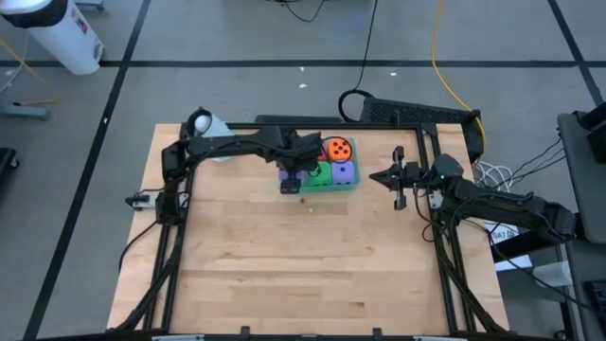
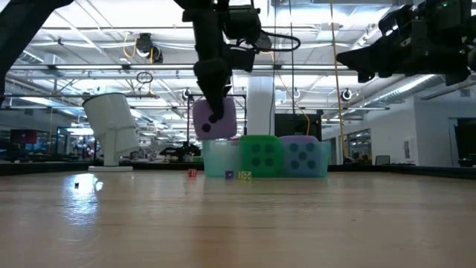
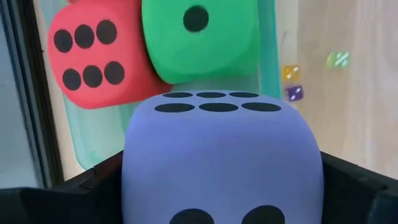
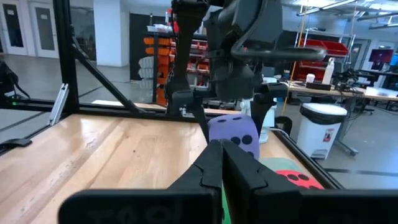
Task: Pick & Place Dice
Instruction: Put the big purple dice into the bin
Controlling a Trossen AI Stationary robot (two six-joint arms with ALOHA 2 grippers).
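Note:
A translucent green tray (image 1: 352,186) lies near the table's far edge. In it sit a green die (image 3: 199,37), a red die (image 3: 93,56), an orange die (image 1: 338,149) and a purple-blue die (image 2: 301,156). My left gripper (image 2: 214,119) hangs over the tray's left end, shut on a second purple-blue die (image 3: 221,155). My right gripper (image 1: 393,177) hovers shut and holds nothing, to the right of the tray and well above the table. My left gripper pinches the purple-blue die between its two fingers (image 3: 74,193), one on each of two opposite side faces (image 3: 134,168). The fingers come from above, pointing steeply down. The die hangs lifted, just over the tray's left end (image 2: 216,160), with its six-pip face toward the green die.
Four tiny dice (image 2: 192,173), (image 2: 229,175), (image 2: 244,176) lie on the wood just near of the tray. A white cylinder-shaped object (image 1: 206,123) stands at the far left corner. Black frame rails (image 1: 180,237) run along the table's left and right sides.

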